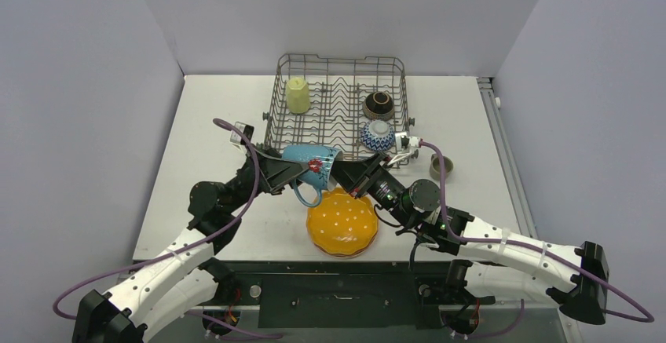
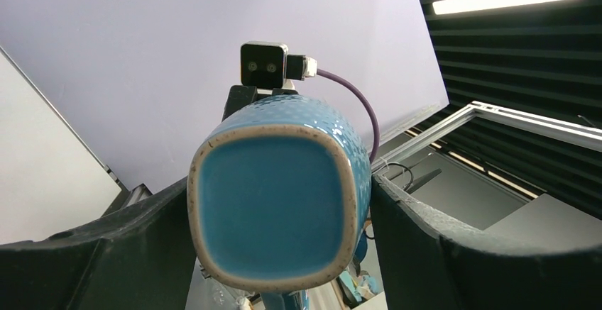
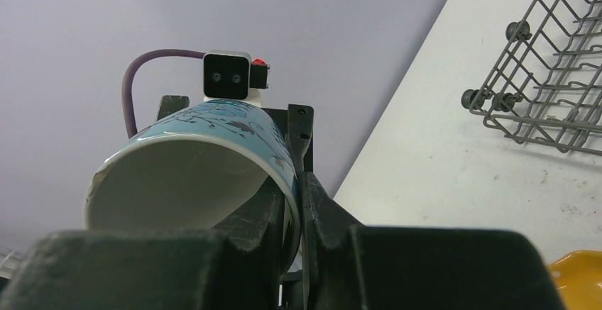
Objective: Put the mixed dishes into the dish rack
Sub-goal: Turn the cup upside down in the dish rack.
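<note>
Blue mug: glossy teal, white inside, squarish base with speckled tan ring. Held sideways over worktop, just in front of dish rack. Right gripper clenched on rim wall. Left gripper flanks base, grasp cannot tell.

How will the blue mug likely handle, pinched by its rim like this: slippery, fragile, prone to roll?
Probably slippery: the blue mug looks glossy, and the right tool pinches only its thin rim wall. Likely rigid but chippable ceramic. Its squarish base should resist rolling.
</note>
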Controlling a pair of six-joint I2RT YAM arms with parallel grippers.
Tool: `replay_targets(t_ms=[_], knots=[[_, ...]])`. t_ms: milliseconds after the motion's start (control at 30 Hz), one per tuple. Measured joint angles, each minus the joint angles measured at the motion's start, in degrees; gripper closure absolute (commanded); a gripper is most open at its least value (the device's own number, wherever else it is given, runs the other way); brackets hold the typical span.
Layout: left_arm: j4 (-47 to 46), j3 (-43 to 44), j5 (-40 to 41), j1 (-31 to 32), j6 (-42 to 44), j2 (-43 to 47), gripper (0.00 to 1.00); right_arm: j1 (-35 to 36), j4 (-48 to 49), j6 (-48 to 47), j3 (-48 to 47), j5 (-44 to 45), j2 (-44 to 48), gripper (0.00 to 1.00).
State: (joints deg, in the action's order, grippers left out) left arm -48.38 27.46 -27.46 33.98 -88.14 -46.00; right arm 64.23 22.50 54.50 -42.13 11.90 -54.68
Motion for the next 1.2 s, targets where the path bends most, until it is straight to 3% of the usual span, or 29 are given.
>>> replay_targets(t_ms=[100,267,333,433,533,633,1200], knots=[[-0.2,0.0,0.0,0.0,-0.1,-0.2,0.52,0.0,0.0,-0.3,0.0,0.5,0.0,1.00],[-0.4,0.0,0.0,-0.1,-0.2,-0.6,0.90,0.1,-0.3,-0.8,0.0,1.1,0.0,0.99],[-0.5,0.0,0.0,-0.1,-0.2,-0.7,1.00,0.2,-0.5,-0.9,0.0,1.3,0.1,0.96],[-0.5,0.0,-0.2,-0.1,-0.2,-0.8,1.00,0.3,-0.8,-1.0,0.0,1.5,0.3,0.90],[-0.4,0.0,-0.3,-0.1,0.0,-0.8,1.00,0.3,-1.2,-1.1,0.0,1.8,0.5,0.75],[-0.2,0.0,-0.5,-0.1,0.3,-0.9,1.00,0.3,-2.3,-1.2,0.0,2.3,1.5,0.67],[2.9,1.1,-1.1,0.0,4.7,-3.4,1.00,0.3,-10.1,-2.5,0.1,5.7,8.2,0.57]])
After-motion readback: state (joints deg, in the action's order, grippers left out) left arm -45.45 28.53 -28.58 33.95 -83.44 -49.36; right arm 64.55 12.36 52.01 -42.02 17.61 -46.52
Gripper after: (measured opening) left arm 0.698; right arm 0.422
